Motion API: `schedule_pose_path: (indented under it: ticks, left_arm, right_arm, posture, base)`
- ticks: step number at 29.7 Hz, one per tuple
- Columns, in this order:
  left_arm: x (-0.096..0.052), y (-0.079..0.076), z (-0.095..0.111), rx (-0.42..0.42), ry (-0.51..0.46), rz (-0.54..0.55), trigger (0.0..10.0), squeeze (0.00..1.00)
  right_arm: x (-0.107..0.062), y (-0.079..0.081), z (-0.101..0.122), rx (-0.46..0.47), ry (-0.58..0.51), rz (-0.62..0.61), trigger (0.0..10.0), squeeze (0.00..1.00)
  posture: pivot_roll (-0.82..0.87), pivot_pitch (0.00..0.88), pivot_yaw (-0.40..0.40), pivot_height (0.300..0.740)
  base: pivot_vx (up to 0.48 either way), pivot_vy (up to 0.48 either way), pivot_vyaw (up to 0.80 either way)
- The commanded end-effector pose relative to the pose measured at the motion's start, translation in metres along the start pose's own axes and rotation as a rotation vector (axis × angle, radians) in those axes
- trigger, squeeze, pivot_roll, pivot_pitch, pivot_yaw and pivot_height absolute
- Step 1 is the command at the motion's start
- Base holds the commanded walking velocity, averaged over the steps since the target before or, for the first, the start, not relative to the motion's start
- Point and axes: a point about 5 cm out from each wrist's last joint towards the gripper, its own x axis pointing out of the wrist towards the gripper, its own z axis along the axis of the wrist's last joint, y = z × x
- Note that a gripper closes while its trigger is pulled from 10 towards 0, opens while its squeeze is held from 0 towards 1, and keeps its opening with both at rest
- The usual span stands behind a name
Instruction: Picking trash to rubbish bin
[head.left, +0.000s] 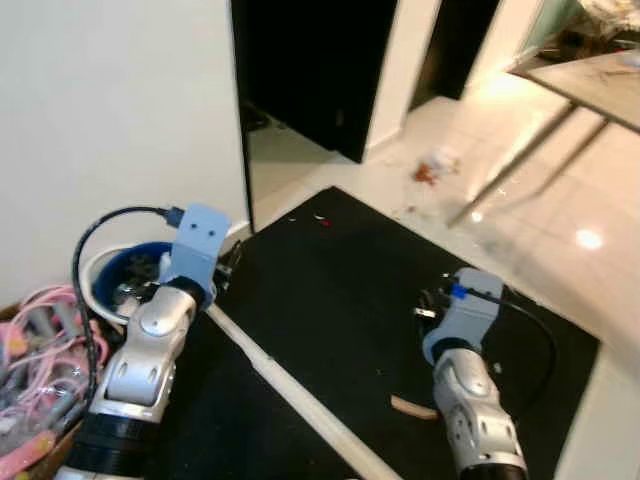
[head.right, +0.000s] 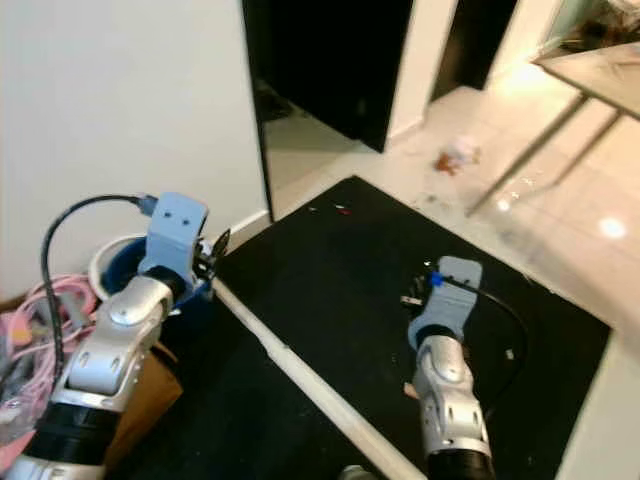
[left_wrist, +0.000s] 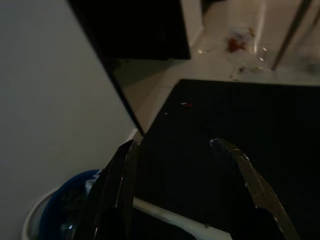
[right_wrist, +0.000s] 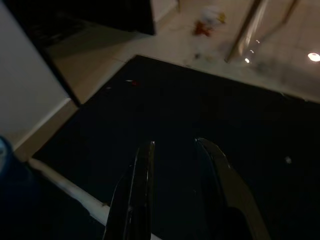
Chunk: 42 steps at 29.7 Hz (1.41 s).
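The rubbish bin (head.left: 100, 268) is white with a blue liner and stands by the wall at my left. My left gripper (left_wrist: 173, 144) hovers just past the bin's right rim, open, with nothing between its fingers. Over the black mat (head.left: 360, 290) my right gripper (right_wrist: 175, 143) is also open and holds nothing. A clump of red and white trash (head.left: 435, 168) lies on the pale tiles beyond the mat, well ahead of both grippers. A tiny red scrap (head.left: 322, 220) sits near the mat's far edge, and a small tan sliver (head.left: 412, 405) lies beside my right arm.
A long white bar (head.left: 290, 390) lies across the mat from the bin toward me. A box of pink cables (head.left: 40, 350) sits at the far left. A table with slanted metal legs (head.left: 530, 150) stands at the right. A dark doorway (head.left: 310, 70) opens ahead.
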Motion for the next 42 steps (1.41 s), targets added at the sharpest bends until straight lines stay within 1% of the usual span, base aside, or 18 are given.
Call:
schedule_pose_path:
  ticks: [1, 22, 25, 26, 29, 39, 42]
  left_arm:
    - [-0.0006, -0.003, -0.0013, -0.005, -0.003, -0.01, 10.0, 0.0]
    - [-0.0003, -0.006, -0.0004, -0.012, -0.012, -0.017, 10.0, 0.0]
    - [-0.0004, -0.0067, -0.0002, -0.021, -0.014, -0.025, 10.0, 0.0]
    - [-0.0009, -0.0083, -0.0004, -0.059, -0.012, -0.032, 10.0, 0.0]
    - [-0.0011, -0.0089, -0.0008, -0.079, -0.008, -0.03, 10.0, 0.0]
    - [-0.0012, -0.0076, 0.0005, -0.081, -0.02, -0.03, 10.0, 0.0]
    - [-0.0011, -0.0078, 0.0008, -0.089, -0.024, -0.04, 10.0, 0.0]
  right_arm:
    - [-0.0031, -0.0058, -0.0029, -0.007, 0.015, -0.023, 10.0, 0.0]
    - [-0.0036, -0.0078, -0.0002, -0.012, 0.012, -0.028, 10.0, 0.0]
    - [-0.0037, -0.0079, 0.0, -0.013, 0.012, -0.03, 10.0, 0.0]
    - [-0.0039, -0.0083, 0.0001, -0.013, 0.012, -0.031, 10.0, 0.0]
    - [-0.0042, -0.0089, 0.0002, -0.014, 0.012, -0.033, 10.0, 0.0]
    - [-0.0038, -0.0108, 0.0015, -0.012, 0.008, -0.039, 10.0, 0.0]
    - [-0.0025, -0.011, 0.0037, -0.024, -0.009, -0.047, 10.0, 0.0]
  posture:
    - [-0.03, 0.151, 0.024, 0.74]
    - [-0.04, 0.158, 0.02, 0.74]
    - [-0.04, 0.158, 0.02, 0.74]
    - [-0.04, 0.159, 0.019, 0.74]
    - [-0.04, 0.158, 0.019, 0.74]
    - [-0.04, 0.155, 0.02, 0.74]
    - [-0.03, 0.145, 0.023, 0.74]
  base:
    - [0.0, 0.0, -0.8]
    - [0.0, 0.0, -0.8]
    - [0.0, 0.0, -0.8]
    - [0.0, 0.0, -0.8]
    - [0.0, 0.0, -0.8]
    - [0.0, 0.0, -0.8]
    - [0.0, 0.0, -0.8]
